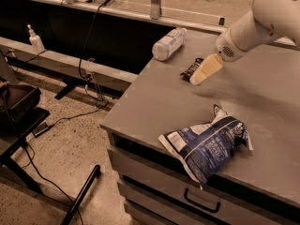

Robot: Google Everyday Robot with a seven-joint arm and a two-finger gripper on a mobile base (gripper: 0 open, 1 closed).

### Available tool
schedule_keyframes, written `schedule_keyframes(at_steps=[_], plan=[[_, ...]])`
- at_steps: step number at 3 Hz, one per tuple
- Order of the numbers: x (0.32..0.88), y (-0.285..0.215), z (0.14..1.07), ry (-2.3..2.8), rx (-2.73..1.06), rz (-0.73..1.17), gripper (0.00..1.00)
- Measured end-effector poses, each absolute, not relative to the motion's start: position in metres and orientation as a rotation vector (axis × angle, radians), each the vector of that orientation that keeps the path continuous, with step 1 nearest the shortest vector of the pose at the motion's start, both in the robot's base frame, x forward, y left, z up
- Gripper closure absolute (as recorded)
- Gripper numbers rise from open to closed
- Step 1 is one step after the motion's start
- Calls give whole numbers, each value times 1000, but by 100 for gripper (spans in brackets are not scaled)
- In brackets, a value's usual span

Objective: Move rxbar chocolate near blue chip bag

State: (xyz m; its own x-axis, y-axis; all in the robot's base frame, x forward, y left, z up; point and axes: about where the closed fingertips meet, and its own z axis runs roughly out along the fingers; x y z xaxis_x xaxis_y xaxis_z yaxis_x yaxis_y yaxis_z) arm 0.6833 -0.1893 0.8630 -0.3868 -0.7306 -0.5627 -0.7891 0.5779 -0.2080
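1. Camera view, the hand: the hand [199, 76], a pale wedge at the end of the white arm [262, 18], hangs low over the far part of the counter [154, 102]. Its tip is at the right edge of the rxbar chocolate [188, 70]. I cannot tell whether the hand is spread or pressed together, nor whether it touches the bar.
2. Camera view, the things: the bar lies flat on the counter, near a clear plastic bottle [168, 43] that lies on its side at the far edge. The blue chip bag [206, 146] lies at the near edge, one end hanging out over the drawers [154, 172], well apart from the bar.
3. Progress, as I judge it: the move is not yet done, and the task looks to be at the reaching step. Left to do: grip the bar, lift it, carry it nearer and set it down beside the bag.
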Motion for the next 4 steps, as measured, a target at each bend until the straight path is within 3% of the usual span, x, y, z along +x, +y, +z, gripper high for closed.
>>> schedule_keyframes(at_steps=[1,2,4], plan=[[694,-178,841,2172,-1278,162,0],[702,-170,827,2183,-1306,214,17],[705,-166,827,2198,-1324,233,65]])
